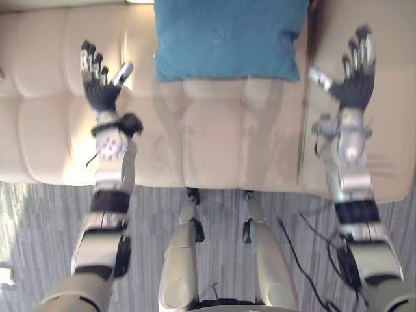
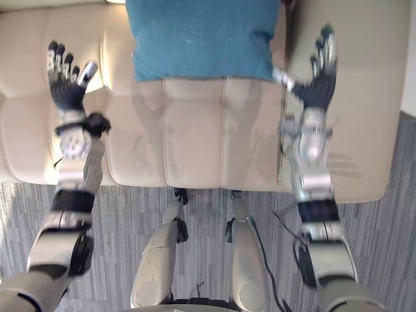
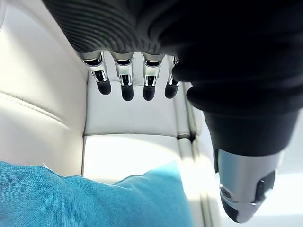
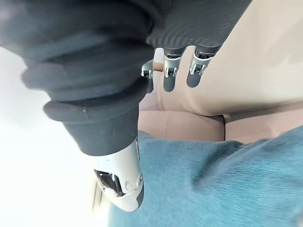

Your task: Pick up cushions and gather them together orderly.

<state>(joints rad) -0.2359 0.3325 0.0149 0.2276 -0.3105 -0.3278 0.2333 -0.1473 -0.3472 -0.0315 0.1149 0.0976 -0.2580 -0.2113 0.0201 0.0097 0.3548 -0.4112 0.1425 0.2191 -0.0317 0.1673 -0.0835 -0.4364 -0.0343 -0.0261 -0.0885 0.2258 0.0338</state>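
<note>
A teal blue cushion [image 1: 229,38] leans against the back of a cream leather sofa [image 1: 214,143], at the right end of the seat. My left hand [image 1: 99,83] hovers over the seat to the cushion's left, fingers straight and spread, holding nothing. My right hand [image 1: 355,73] is raised to the cushion's right, above the sofa's armrest [image 1: 383,130], also open and empty. The left wrist view shows the cushion's corner [image 3: 94,198] past my straight fingers [image 3: 124,85]. In the right wrist view the cushion [image 4: 218,184] lies beyond my thumb.
The sofa seat has stitched panels and spans the whole width. A grey striped carpet [image 1: 39,221] lies in front of the sofa. A small pale object [image 1: 5,274] sits on the floor at the far left.
</note>
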